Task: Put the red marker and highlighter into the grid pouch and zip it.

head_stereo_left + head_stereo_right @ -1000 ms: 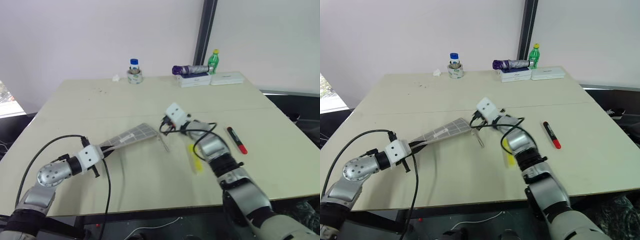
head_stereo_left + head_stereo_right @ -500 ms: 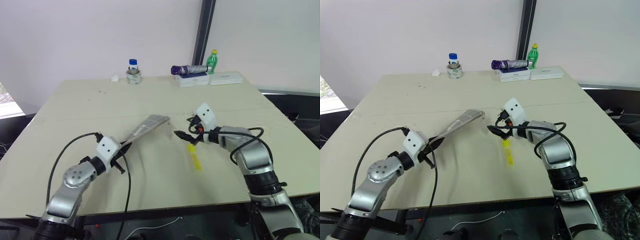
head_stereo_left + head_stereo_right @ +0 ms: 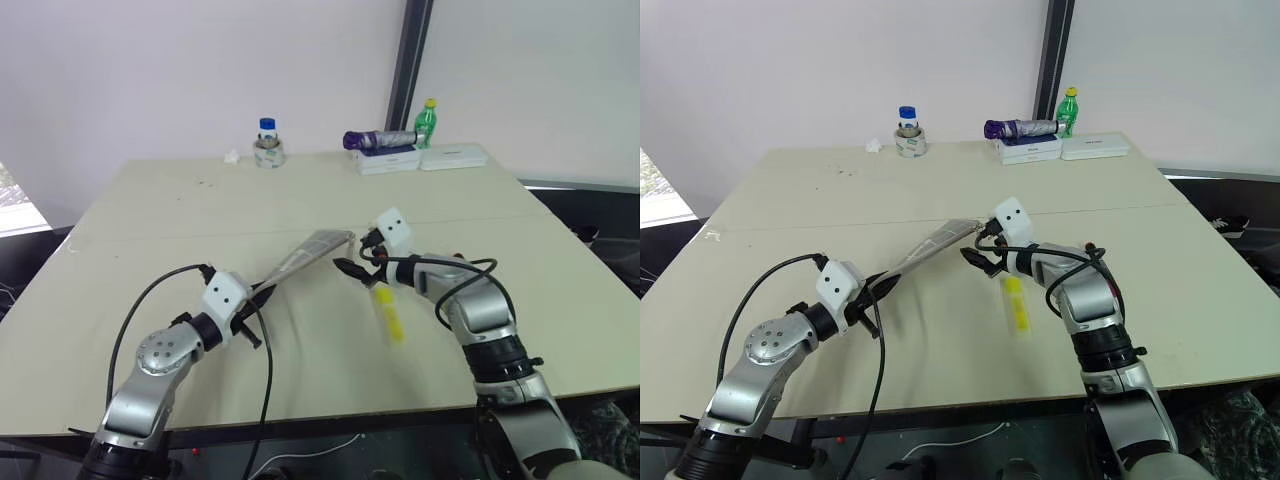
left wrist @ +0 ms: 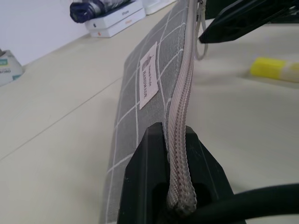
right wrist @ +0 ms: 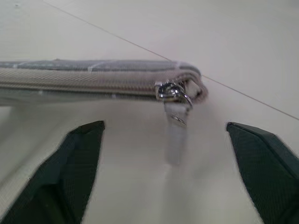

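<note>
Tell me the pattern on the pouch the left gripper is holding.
Grey fabric with white grid lines on the grid pouch, held by the left gripper; clearest in the left wrist view.

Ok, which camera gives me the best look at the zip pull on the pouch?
The right wrist view: the zip pull hangs at the pouch end, between the open right gripper fingers. The left wrist view shows it far off at the top edge; in the head views it is too small to make out.
</note>
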Robot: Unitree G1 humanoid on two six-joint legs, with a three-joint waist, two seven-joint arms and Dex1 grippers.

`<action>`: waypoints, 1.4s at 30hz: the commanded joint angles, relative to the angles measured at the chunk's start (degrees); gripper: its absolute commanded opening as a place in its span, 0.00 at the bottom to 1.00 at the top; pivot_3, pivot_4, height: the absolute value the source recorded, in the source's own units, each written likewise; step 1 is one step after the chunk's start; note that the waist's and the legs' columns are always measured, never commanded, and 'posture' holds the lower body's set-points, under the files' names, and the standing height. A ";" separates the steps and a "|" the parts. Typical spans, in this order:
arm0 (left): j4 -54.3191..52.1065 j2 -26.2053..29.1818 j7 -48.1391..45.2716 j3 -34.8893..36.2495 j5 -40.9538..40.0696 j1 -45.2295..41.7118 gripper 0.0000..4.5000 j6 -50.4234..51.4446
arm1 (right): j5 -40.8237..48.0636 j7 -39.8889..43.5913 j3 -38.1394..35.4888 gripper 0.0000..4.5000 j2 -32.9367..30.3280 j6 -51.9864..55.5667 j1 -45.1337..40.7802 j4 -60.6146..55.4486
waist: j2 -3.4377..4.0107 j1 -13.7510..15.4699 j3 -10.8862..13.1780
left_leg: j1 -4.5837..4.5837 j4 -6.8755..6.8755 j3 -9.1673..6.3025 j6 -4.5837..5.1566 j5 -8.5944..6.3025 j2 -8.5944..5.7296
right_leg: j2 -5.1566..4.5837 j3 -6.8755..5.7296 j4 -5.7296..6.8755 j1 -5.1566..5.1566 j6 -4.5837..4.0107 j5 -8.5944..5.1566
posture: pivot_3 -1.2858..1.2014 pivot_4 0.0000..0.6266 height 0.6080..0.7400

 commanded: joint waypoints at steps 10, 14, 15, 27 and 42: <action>-1.57 -1.70 2.59 -0.25 1.74 -0.06 0.00 -0.35 | 0.87 3.04 6.82 0.02 -0.21 2.10 1.79 -10.92 | 0.00 0.00 0.00 | 0.00 -0.01 -0.01 0.00 0.00 0.01 | 0.00 0.00 0.00 -0.01 0.00 0.00 | 0.52 0.24 1.00; -1.22 -4.14 4.59 -2.35 3.66 -0.76 0.00 0.70 | 0.70 5.00 14.48 0.02 -0.33 4.90 3.39 -19.10 | 0.00 0.04 0.00 | 0.00 -0.01 -0.01 0.00 0.00 0.00 | -0.01 0.00 -0.02 0.00 0.00 0.00 | 0.52 0.24 1.00; -1.19 -4.72 5.04 -2.88 4.17 -0.87 0.00 1.06 | 0.99 5.11 15.93 0.02 0.20 5.85 3.45 -20.65 | 0.00 0.03 0.00 | 0.00 -0.01 -0.01 0.00 0.00 0.00 | -0.01 0.00 -0.02 0.00 0.00 0.00 | 0.52 0.24 1.00; -1.54 -9.45 7.88 -5.99 6.76 -1.53 0.00 3.62 | 0.27 4.03 22.96 0.02 6.18 9.93 0.67 -22.02 | -0.02 0.18 -0.01 | 0.00 0.00 -0.04 -0.01 0.00 0.00 | 0.00 -0.01 -0.02 0.00 0.00 0.00 | 0.52 0.24 1.00; 3.80 -10.35 13.26 -3.43 10.69 -5.45 0.00 1.02 | -0.40 3.67 7.82 0.63 -13.46 15.97 8.17 -32.82 | -0.06 1.77 -0.01 | -0.02 0.01 -0.03 -0.01 -0.01 -0.07 | -0.06 -0.03 -0.12 0.05 0.01 0.00 | 0.52 0.24 1.00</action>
